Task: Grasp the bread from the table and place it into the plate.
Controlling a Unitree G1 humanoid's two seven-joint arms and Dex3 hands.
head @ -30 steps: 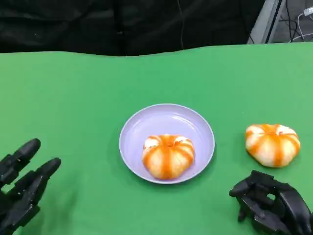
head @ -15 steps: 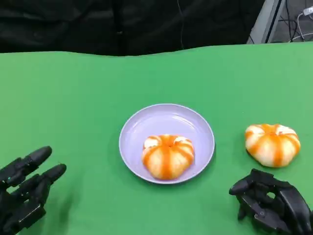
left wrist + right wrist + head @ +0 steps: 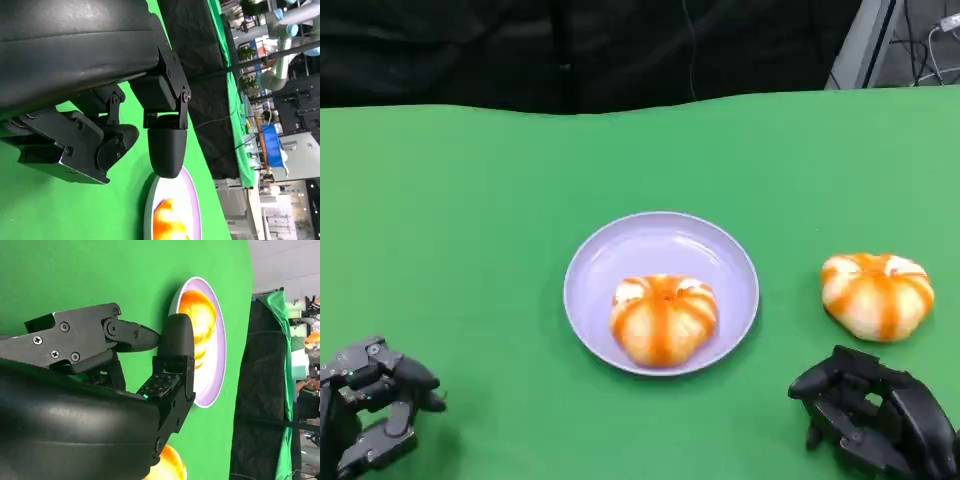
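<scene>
A round orange-striped bread (image 3: 663,317) lies in the lavender plate (image 3: 660,240) at the table's middle, also seen as bread (image 3: 200,320) in the plate (image 3: 215,385) and bread (image 3: 165,225) in the plate (image 3: 192,200). A second bread (image 3: 877,293) sits on the green cloth to the plate's right; its edge (image 3: 167,467) shows by my right hand. My left hand (image 3: 365,405) is at the near left, fingers curled in, holding nothing. My right hand (image 3: 875,420) rests near the front right, just in front of the second bread, fingers curled, holding nothing.
The green tablecloth (image 3: 470,200) covers the whole table up to a black curtain (image 3: 570,50) at the back. Metal framing and cables (image 3: 910,40) stand beyond the far right corner.
My left hand has drawn back toward the near edge and its fingers have curled in from a spread pose. The right hand and both breads have not moved.
</scene>
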